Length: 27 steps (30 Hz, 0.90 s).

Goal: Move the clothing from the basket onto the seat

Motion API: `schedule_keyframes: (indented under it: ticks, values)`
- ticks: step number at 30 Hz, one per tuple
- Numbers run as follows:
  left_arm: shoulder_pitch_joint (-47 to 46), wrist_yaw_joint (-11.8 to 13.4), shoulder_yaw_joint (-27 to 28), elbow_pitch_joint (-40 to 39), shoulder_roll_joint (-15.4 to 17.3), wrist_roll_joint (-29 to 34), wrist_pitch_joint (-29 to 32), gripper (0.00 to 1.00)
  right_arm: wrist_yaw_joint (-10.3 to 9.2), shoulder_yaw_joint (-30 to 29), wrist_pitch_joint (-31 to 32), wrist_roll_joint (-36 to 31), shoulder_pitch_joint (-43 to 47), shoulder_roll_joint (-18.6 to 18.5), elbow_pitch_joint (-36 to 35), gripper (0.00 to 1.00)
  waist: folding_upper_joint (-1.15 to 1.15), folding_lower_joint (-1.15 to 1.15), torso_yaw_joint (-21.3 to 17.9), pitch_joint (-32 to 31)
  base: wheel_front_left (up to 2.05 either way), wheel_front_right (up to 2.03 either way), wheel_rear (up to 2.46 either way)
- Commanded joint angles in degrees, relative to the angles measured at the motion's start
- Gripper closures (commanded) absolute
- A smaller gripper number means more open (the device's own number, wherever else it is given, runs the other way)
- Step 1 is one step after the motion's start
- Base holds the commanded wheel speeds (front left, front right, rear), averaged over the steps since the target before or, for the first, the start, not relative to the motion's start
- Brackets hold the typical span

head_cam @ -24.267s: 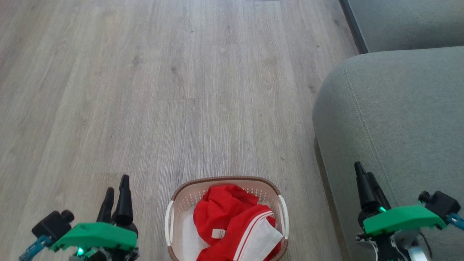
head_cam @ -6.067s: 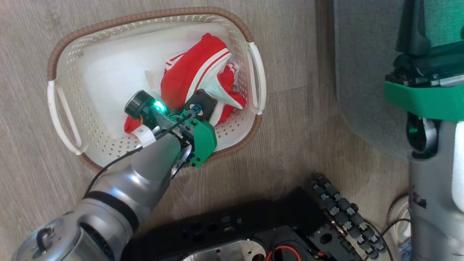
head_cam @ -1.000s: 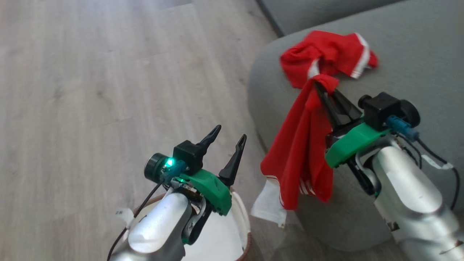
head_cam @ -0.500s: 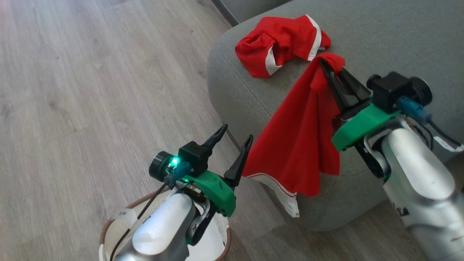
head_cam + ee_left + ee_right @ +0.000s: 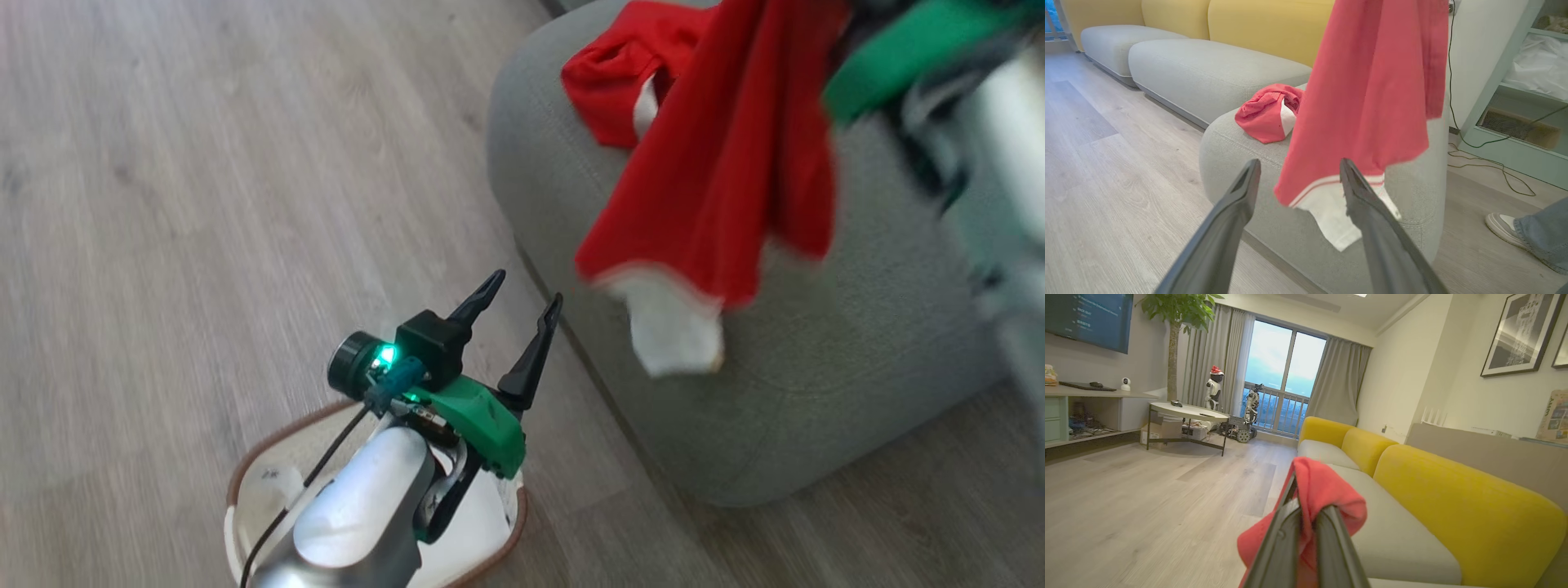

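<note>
One red garment lies bunched on the grey seat, also visible in the left wrist view. The other garment hangs over the seat's rounded edge with its white panel lowest. My right gripper is shut on its top fold, and its green mount is blurred at the upper right. My left gripper stands open above the basket, holding nothing. In its own view, the hanging garment is just beyond my left gripper. My left forearm covers much of the basket.
Pale wood floor stretches to the left of the seat. Yellow back cushions line the sofa. A person's shoe and jeans leg stand on the floor right of the seat, near loose cables. A round table stands far off.
My right gripper has lifted the hanging garment higher, up to the head view's top edge. The head view has shifted. My left gripper stays open over the basket.
</note>
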Motion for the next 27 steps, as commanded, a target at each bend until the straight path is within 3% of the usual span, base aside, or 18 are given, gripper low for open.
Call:
schedule_keyframes:
  ticks: [1, 7, 15, 21, 27]
  values:
    - [-3.82, 0.03, 2.18, -2.06, 0.40, 0.64, -0.72, 0.00, -0.02, -0.43, 0.26, 0.82, -5.45, -0.90, -0.28, 1.00, 0.00, 0.00, 1.76, 2.14, 0.00, 0.00, 0.00]
    - [-5.56, -0.14, 1.45, -2.88, 1.35, 1.99, -0.56, 0.00, -0.02, -3.87, 2.16, 4.64, -17.53, -4.83, 5.95, 1.00, 0.00, 0.00, 4.69, 6.91, 0.00, 0.00, 0.00]
    - [-9.67, 0.04, 0.48, -6.48, 2.89, 4.24, 0.98, 0.00, -0.02, -8.35, 2.76, 3.55, -29.16, -11.57, 14.66, 1.00, 0.00, 0.00, 9.47, 15.63, 0.00, 0.00, 0.00]
    - [-12.87, 0.27, -0.39, -10.67, 3.69, 6.12, 2.25, 0.00, -0.02, -12.49, 1.22, 2.68, -31.47, -12.87, 21.06, 1.00, 0.00, 0.00, 12.76, 22.83, 0.00, 0.00, 0.00]
    - [-15.70, 0.64, -0.86, -13.61, 4.44, 7.60, 3.83, 0.00, -0.02, -16.94, -1.85, 2.67, -29.55, -11.00, 28.37, 1.00, 0.00, 0.00, 14.35, 28.82, 0.00, 0.00, 0.00]
